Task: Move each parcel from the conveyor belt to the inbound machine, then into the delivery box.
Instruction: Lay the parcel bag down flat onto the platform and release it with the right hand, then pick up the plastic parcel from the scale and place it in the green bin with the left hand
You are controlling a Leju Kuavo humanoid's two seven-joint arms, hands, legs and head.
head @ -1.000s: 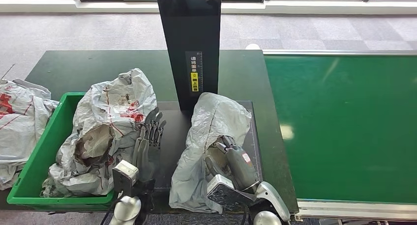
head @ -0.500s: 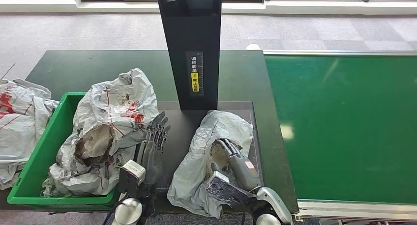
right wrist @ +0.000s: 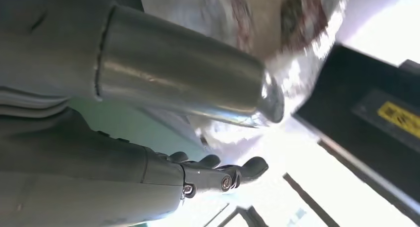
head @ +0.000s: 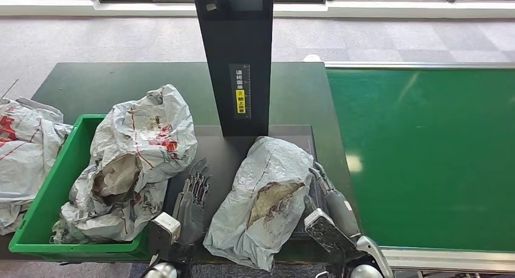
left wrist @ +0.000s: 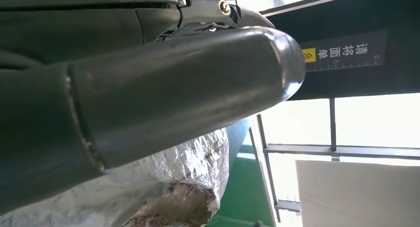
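Left hand (head: 191, 196) low at left, palm turned inward, fingers (head: 197, 184) straight and pointing forward, holding nothing. Right hand (head: 331, 196) low at right, fingers (head: 320, 172) extended forward and apart, empty. Both silver forearms enter from bottom edge, angled slightly inward.

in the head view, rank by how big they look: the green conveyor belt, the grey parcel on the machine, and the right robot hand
1. green conveyor belt
2. grey parcel
3. right robot hand
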